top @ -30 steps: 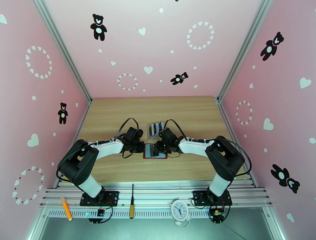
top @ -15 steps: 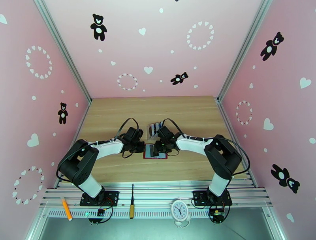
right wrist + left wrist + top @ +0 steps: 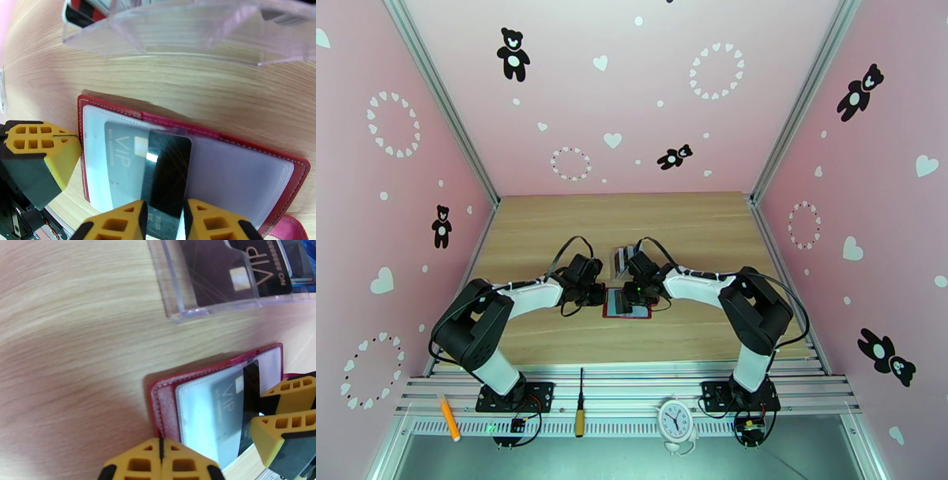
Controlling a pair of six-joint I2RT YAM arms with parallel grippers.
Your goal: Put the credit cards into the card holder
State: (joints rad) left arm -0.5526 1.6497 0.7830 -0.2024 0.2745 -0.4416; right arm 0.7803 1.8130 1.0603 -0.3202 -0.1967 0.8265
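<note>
The dark-red card holder [image 3: 245, 139] lies open on the wood, also seen as the card holder [image 3: 635, 309] from above. A black VIP credit card [image 3: 168, 169] lies on it, its left half under the grey pocket and its right half outside. My right gripper [image 3: 164, 223] is open, its jaws a little apart over the card's near end, fingertips [image 3: 284, 429] low on it. My left gripper [image 3: 160, 461] is shut, its tips at the holder's left edge [image 3: 43, 158], nothing between them. From above, the left gripper [image 3: 598, 296] and right gripper [image 3: 631, 294] flank the holder.
A clear slotted rack [image 3: 173, 307] with more cards, one a black VIP card [image 3: 237, 275], stands just behind the holder [image 3: 622, 256]. Pink walls close in three sides. A pen [image 3: 448, 417], a screwdriver [image 3: 580, 410] and a small clock [image 3: 675, 418] lie on the front rail.
My right arm has shifted left and a little farther back over the holder. The left arm has stayed in place.
</note>
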